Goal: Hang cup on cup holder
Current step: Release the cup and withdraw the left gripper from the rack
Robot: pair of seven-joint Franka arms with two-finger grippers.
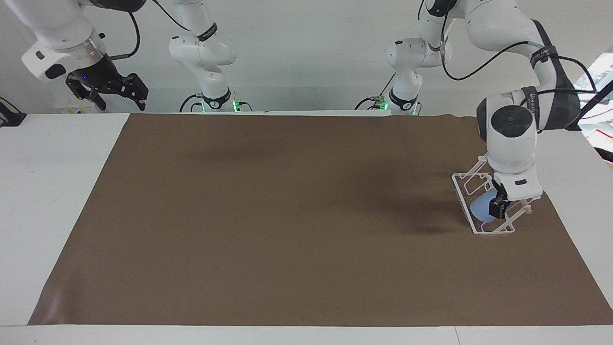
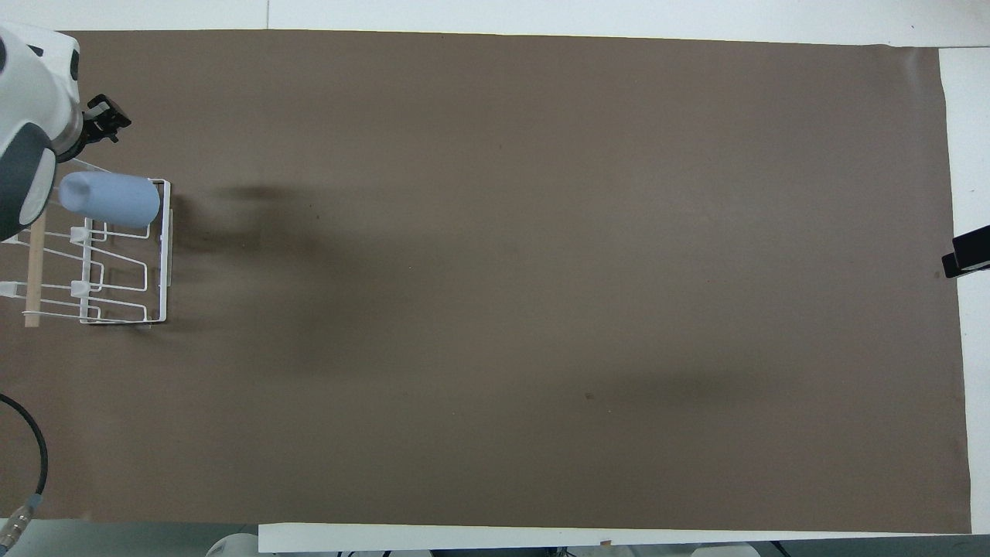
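The cup (image 2: 110, 199) lies slanted on a prong of the cup holder (image 2: 158, 255), at the rack's end farther from the robots, toward the left arm's end of the counter (image 1: 62, 167); the rack stands on the brown mat (image 1: 287, 215) with its wooden rod (image 2: 34, 271) across the top. The left gripper (image 1: 497, 208) hangs just beside the cup over the rack, its fingers spread apart and holding nothing, so the hanging looks done. The right gripper (image 1: 107, 86) waits raised over the counter's edge at the right arm's end, fingers apart and empty. The cup seems light, stiff plastic with a plain matte wall, so it should neither crush nor slip much; being so light, a nudge could knock it off the prong. If it needs resetting, the best hold would be across its tapered body near the closed base.
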